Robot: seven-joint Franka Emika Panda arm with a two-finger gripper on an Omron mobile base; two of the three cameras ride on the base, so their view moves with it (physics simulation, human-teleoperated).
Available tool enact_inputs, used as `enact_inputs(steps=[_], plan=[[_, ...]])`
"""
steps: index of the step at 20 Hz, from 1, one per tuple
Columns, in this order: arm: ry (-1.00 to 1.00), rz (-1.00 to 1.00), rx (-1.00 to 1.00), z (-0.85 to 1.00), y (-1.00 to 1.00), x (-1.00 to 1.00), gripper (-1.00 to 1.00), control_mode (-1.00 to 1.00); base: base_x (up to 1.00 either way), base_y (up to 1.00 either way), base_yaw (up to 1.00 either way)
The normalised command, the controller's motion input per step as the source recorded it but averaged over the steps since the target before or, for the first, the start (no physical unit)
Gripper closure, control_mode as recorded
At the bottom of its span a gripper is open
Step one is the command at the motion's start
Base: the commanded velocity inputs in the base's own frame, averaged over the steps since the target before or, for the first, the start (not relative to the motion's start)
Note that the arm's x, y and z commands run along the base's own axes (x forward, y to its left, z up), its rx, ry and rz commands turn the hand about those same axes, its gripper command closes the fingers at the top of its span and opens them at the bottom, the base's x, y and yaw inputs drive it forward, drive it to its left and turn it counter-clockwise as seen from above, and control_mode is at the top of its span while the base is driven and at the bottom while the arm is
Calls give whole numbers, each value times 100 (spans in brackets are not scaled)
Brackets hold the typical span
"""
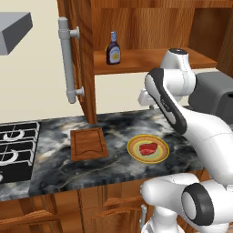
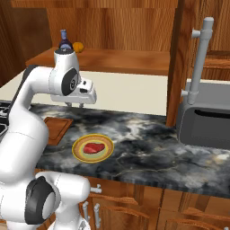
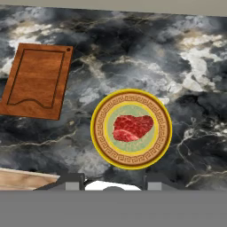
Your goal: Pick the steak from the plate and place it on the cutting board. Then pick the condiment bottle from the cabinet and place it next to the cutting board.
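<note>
the steak point(image 3: 132, 127) is seen lying flat in the pale green centre of the plate point(image 3: 99, 146), on the dark marble counter point(image 3: 177, 66). in the hand view the cutting board point(image 3: 36, 80) is placed at about ten o'clock from the plate, apart from it, with nothing on it. the condiment bottle point(image 1: 113, 48) is stood upright on the inner shelf of the cabinet point(image 1: 150, 27), untouched.

the gripper point(image 2: 74, 104) is held high above the counter, behind the plate in the right base view, its fingers pointed down. nothing is held between them; how far they are parted cannot be told, since the tips are seen only as small stubs.

the step in hand is judged to be the approach to the steak. for it to be done well, the gripper should be brought straight over the middle of the meat, the jaws opened wider than its narrow span, and the descent made vertically until the tips are nearly on the plate. as the slab is thin and flat, a shallow grasp is likely to slip off; the plate could also be dragged if the rim is struck. the lift should be made clear of the rim before any travel toward ten o'clock.
</note>
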Motion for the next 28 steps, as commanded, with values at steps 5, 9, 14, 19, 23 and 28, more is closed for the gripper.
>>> enact_inputs(steps=[5, 9, 14, 19, 23, 28], plan=[[0, 0, 0, -3, 0, -15, -100, -100, 0, 0, 0], [0, 0, 0, -16, 0, -23, -100, -100, 0, 0, 0], [0, 0, 0, -13, 0, -15, -100, -100, 0, 0, 0], [0, 0, 0, -13, 0, -5, -100, -100, 0, 0, 0], [0, -2, 0, -14, 0, 0, -100, -100, 0, 0, 0], [0, -8, 0, -11, 0, 0, -100, -100, 0, 0, 0]])
